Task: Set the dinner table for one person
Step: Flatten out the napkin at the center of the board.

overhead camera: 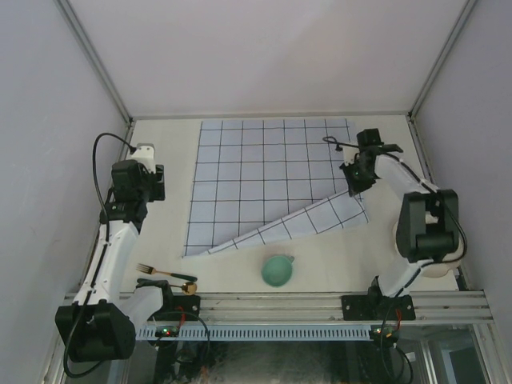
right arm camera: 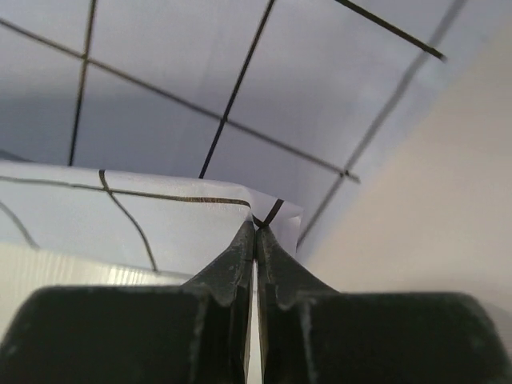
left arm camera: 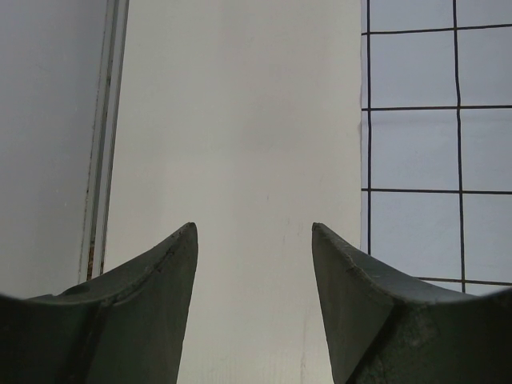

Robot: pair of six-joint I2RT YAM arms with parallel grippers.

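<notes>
The cream-white dinner table (overhead camera: 160, 232) bears a pale-blue cloth with dark grid lines (overhead camera: 264, 168). The cloth's near right corner is folded up and over. My right gripper (overhead camera: 352, 188) is shut on that corner; in the right wrist view the gripper (right arm camera: 256, 224) pinches the cloth's edge (right arm camera: 160, 216) above the table (right arm camera: 432, 200). My left gripper (overhead camera: 142, 156) is open and empty over bare table, left of the cloth. In the left wrist view the gripper (left arm camera: 254, 228) frames the table (left arm camera: 240, 120), with the cloth's left edge (left arm camera: 416, 144) to the right.
A fork (overhead camera: 164, 273) and a dark-handled utensil (overhead camera: 164, 282) lie at the near left. A teal cup (overhead camera: 278, 270) stands near the front middle. A white plate (overhead camera: 448, 268) sits at the near right, partly hidden by the right arm. Walls enclose three sides.
</notes>
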